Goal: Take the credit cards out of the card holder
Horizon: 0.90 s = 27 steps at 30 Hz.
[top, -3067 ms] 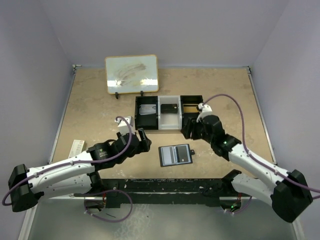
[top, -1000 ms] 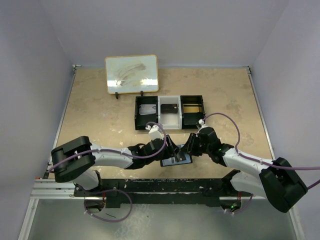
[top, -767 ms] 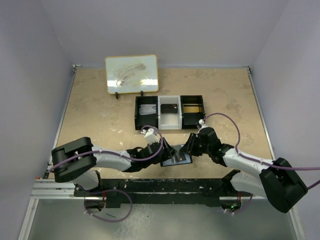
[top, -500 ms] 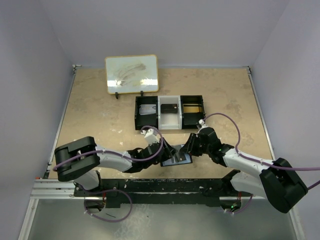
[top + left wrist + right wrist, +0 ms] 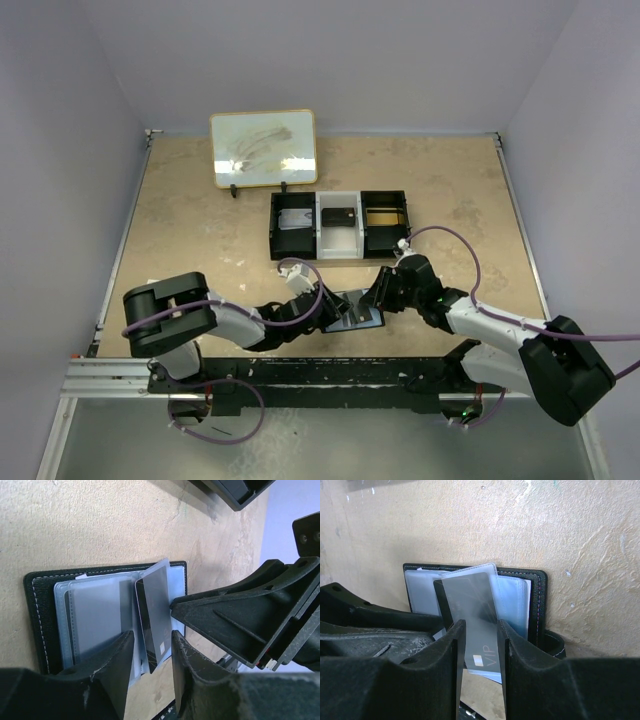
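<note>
Tilting out of the card holder (image 5: 42,615), the grey card (image 5: 155,605) is straddled by the right gripper (image 5: 480,626) and by the left gripper (image 5: 151,639), contact unclear.

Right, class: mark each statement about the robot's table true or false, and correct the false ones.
1. The card holder lies open on the table. True.
2. The tray behind it has two compartments. False: it has three.
3. A grey card marked VIP stands tilted up out of the card holder, between the fingers of the left gripper. True.
4. The right gripper hovers over the tray. False: it is down at the card holder, facing the left gripper.
5. The whiteboard lies flat at the near right corner. False: it stands propped up at the back left of the table.
</note>
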### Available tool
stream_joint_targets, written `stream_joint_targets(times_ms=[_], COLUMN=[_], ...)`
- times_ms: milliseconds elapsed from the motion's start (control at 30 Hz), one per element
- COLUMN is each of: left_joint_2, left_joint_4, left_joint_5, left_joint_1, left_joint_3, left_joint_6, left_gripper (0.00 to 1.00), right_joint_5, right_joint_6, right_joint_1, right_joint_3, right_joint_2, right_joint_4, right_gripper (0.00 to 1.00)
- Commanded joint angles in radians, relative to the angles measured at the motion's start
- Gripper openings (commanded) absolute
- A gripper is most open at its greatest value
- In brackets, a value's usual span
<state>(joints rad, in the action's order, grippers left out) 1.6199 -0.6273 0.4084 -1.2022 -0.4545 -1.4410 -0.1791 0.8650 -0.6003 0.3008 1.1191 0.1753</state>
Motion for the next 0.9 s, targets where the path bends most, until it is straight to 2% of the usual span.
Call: stream_joint_targets(times_ms=[0, 167, 367, 867], left_joint_2=[0.061, 0.111, 0.128, 0.124], left_joint_4=[-0.175, -0.266, -0.288, -0.356], left_joint_5=[-0.008, -0.025, -0.019, -0.023], left_joint_1=[-0.007, -0.009, -0.01, -0.01], left_joint_3=[0.031, 0.035, 0.038, 0.061], left_joint_6=[-0.049, -0.059, -0.065, -0.034], left_gripper=[0.33, 0.28, 0.25, 0.0], right_joint_5=[0.012, 0.01, 0.01, 0.009], right_joint_6=[-0.007, -0.008, -0.008, -0.009], right_joint_1=[0.0, 0.0, 0.0, 0.0], right_joint_3=[-0.028, -0.026, -0.027, -0.026], right_joint_2=[0.026, 0.028, 0.03, 0.033], right_joint_4=[-0.05, -0.05, -0.046, -0.05], right_gripper=[0.36, 0.36, 0.36, 0.35])
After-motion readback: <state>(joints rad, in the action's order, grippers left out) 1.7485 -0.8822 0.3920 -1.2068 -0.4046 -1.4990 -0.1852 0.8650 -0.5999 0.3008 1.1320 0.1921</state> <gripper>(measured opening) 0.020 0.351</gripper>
